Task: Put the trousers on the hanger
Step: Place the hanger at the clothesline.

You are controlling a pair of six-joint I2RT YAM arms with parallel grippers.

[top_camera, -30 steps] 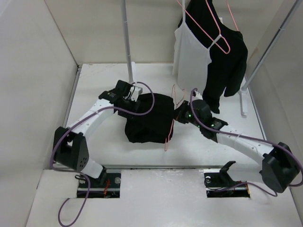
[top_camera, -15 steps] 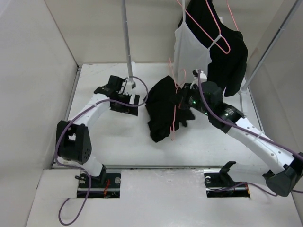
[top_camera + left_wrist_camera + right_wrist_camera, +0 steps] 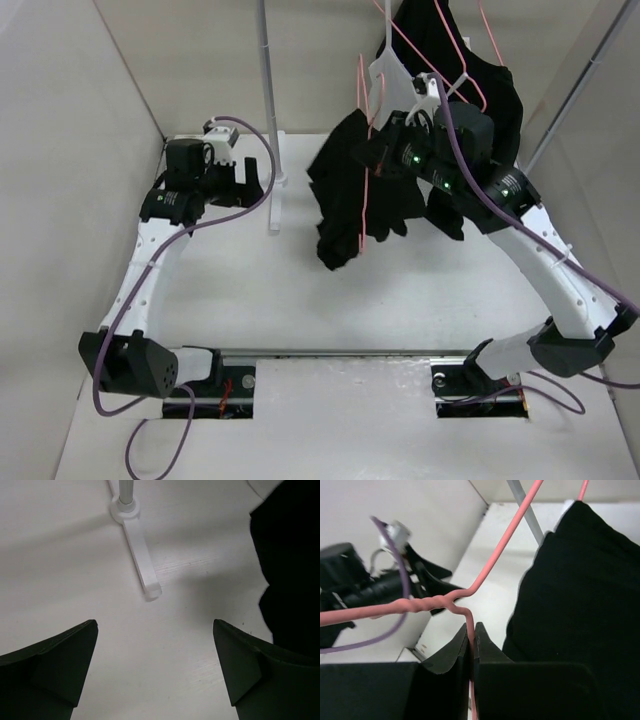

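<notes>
The black trousers (image 3: 338,205) hang draped over the pink wire hanger (image 3: 362,190), lifted off the table. My right gripper (image 3: 378,152) is shut on the hanger's wire just under its twisted neck (image 3: 432,602). In the right wrist view the trousers (image 3: 580,590) fill the right side beside the right gripper (image 3: 472,629). My left gripper (image 3: 248,180) stands open and empty at the left rear, apart from the garment. In the left wrist view the left gripper (image 3: 155,622) is over bare table, with a trouser edge (image 3: 292,570) at the right.
A white rack pole (image 3: 267,100) with a flat foot (image 3: 142,562) stands between the arms. At the back right hang a white camisole (image 3: 385,72) and a black top (image 3: 497,110) on another pink hanger, beside a slanted pole (image 3: 572,105). Walls close in on both sides.
The right arm lifted the hanger and trousers off the table toward the back. The left gripper let go of the trousers, opened wide and drew back to the left rear.
</notes>
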